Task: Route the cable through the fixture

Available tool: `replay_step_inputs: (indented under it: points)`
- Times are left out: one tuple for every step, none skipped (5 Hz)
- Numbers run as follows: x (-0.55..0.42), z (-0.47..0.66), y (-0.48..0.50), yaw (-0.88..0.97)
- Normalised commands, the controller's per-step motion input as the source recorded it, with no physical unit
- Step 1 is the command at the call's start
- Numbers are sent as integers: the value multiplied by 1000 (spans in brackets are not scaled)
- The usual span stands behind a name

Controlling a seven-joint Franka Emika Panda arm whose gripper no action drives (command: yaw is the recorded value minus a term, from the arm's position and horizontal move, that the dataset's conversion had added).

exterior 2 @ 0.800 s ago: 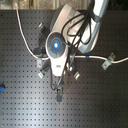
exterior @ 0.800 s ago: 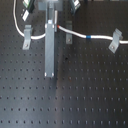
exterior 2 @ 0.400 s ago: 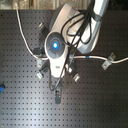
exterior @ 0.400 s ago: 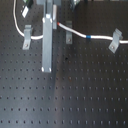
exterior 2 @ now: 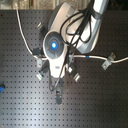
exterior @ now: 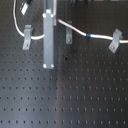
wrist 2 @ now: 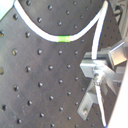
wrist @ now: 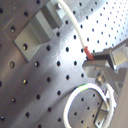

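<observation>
The white cable (exterior: pixel 102 38) runs across the far part of the black perforated board in the first exterior view. It carries a blue band (exterior: pixel 88 36) and a red mark (exterior: pixel 59 21). It lies at three grey fixture clips: left (exterior: pixel 26 36), middle (exterior: pixel 68 33) and right (exterior: pixel 116 41). In the first wrist view my gripper (wrist: pixel 95 62) looks shut on the cable just past the red mark (wrist: pixel 86 50), next to a grey fixture block (wrist: pixel 37 30). The second wrist view shows the cable (wrist 2: pixel 40 31) passing into the gripper (wrist 2: pixel 97 67).
A long grey upright bar (exterior: pixel 48 40) stands in front of the cable between the left and middle clips. In the second exterior view the arm's body with a blue light (exterior 2: pixel 53 46) hides the board's middle; several clips (exterior 2: pixel 106 63) stand around it. A slack cable loop (wrist: pixel 82 97) lies near the gripper.
In the first exterior view the grey upright bar has shifted toward the far side, its lower end now higher in the picture. The cable's red-marked part is now higher too; the clips have stayed in place.
</observation>
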Motion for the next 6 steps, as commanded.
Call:
replay_step_inputs:
  points:
    - [80, -20, -406, -571]
    - [70, -23, -365, -606]
    - [44, -60, -227, -537]
    - [-51, 2, -16, -354]
    - [-137, 21, 342, 0]
    - [-58, 10, 476, 220]
